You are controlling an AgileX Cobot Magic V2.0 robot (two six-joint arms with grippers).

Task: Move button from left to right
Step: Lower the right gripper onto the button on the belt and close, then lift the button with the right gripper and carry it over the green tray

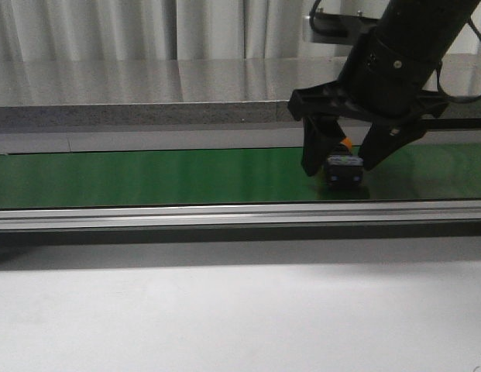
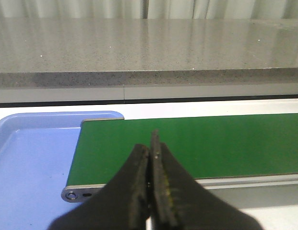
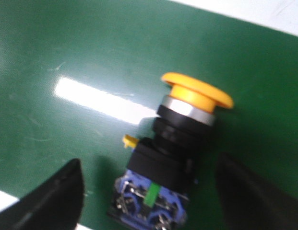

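The button lies on its side on the green belt, at the right. The right wrist view shows its yellow-orange cap, black body, blue terminal end and small green mark. My right gripper is open, its fingers either side of the button and apart from it. My left gripper is shut and empty above the belt's left end; it is out of the front view.
A blue tray sits beyond the belt's left end. An aluminium rail runs along the belt's near edge. A grey stone counter and curtains lie behind. A pale table surface is in front.
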